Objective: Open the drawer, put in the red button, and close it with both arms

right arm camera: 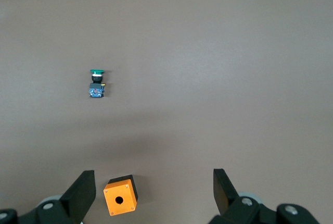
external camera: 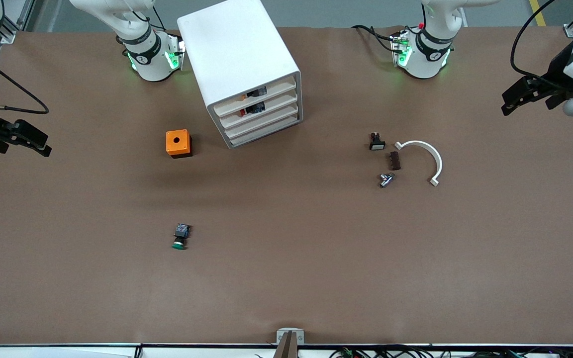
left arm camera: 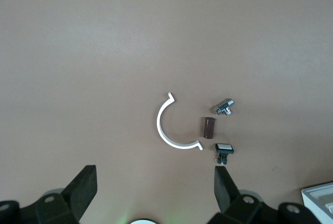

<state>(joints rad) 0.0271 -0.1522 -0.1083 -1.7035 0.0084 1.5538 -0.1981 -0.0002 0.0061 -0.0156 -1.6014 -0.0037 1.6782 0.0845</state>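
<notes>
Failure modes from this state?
1. No red cap lies on the table; only the green-capped and white-capped buttons do: likely wrong pick.
2. The second-highest drawer sits among three alike in the angled cabinet: wrong one gets pulled, or the cabinet slides.
Left gripper and right gripper wait over the table's ends, jaws open.

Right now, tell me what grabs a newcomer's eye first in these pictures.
The tall white rounded three-drawer cabinet stands near the right arm's base, all drawers shut, with red and orange parts showing in the upper two. Beside it sits a bright orange box with a hole. Both open hands, the left hand and right hand, wait at the table's ends.
</notes>
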